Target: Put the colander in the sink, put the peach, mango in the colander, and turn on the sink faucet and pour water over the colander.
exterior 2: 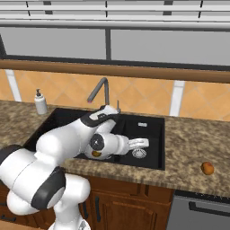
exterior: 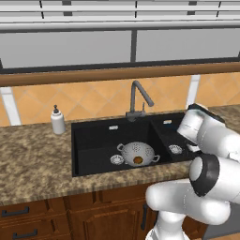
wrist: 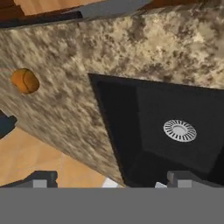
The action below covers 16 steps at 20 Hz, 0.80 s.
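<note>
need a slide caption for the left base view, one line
Silver perforated metal colander holding an orange fruit sits in the matte black double-basin sink beneath the dark grey gooseneck faucet.

Matt black sink (exterior: 93, 136), shiny perforated metal colander (exterior: 137, 152), speckled stone-like counter (exterior: 33, 159), possibly wooden cabinets (exterior: 93, 215)

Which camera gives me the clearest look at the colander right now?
The left base view: the colander sits unobstructed in the sink's left basin, an orange fruit inside. In the right base view the arm covers almost all of it.
</note>
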Motion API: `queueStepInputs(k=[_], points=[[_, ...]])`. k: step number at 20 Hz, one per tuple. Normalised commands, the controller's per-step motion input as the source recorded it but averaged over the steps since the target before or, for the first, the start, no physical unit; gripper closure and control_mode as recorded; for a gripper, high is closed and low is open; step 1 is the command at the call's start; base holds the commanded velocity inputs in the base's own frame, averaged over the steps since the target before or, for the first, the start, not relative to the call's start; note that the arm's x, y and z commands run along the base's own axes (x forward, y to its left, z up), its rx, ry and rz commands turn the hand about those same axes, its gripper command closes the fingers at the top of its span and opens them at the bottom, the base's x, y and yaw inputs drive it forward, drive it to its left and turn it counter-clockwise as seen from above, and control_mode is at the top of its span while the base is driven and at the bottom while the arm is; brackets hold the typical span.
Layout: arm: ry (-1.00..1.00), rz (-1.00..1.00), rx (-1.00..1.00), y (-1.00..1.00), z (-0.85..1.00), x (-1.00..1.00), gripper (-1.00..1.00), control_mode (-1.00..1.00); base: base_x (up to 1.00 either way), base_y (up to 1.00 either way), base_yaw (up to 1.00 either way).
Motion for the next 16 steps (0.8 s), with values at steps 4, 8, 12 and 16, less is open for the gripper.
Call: queueStepInputs(k=[4,8,12,16], points=[[0.32,0.41,-0.28,-0.86,0.11,0.00,-1.00,-1.00,0.00,0.00,0.00],[0.49,0.42,-0.15,-0.62,0.17,0.05,-1.00,-1.00,0.00,0.00,0.00],[0.52,0.39,-0.05,-0.57,0.57,0.23,-1.00,-1.00,0.00,0.00,0.00],[0.34,0.27,0.02,-0.77,1.00,0.47,-1.00,-1.00,0.00,0.00,0.00]])
